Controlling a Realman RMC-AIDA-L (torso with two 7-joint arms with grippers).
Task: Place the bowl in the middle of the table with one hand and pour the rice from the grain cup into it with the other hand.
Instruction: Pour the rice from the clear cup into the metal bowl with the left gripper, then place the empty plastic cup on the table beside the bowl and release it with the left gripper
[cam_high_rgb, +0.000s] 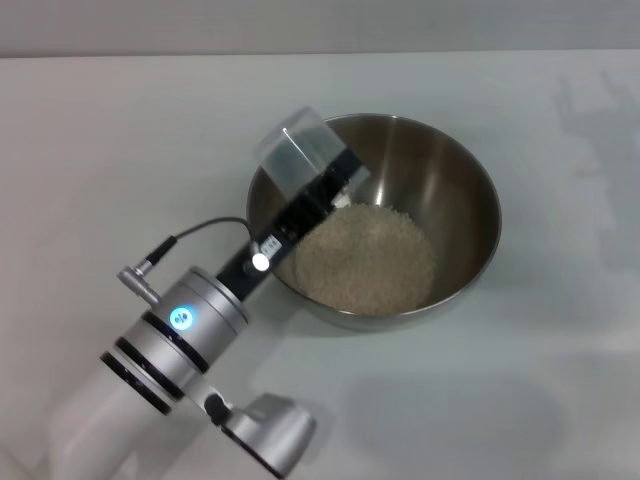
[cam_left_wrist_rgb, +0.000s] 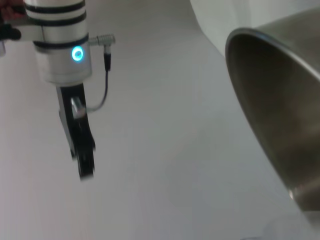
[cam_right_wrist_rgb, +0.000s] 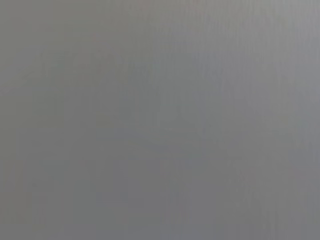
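Though gripped, grain cup (cam_high_rgb: 295, 150) part-hidden

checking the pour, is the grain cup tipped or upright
Tipped. In the head view the left gripper holds the grain cup tilted over the bowl rim, and the rice lies in the bowl.

The large round stainless-steel bowl (cam_high_rgb: 455, 215) is occupying the plain white table's (cam_high_rgb: 120, 140) middle. The left gripper (cam_high_rgb: 325, 190), clamping the small transparent plastic cup (cam_high_rgb: 295, 150), is blocking the rim at ten o'clock; bare tabletop is lying all around.
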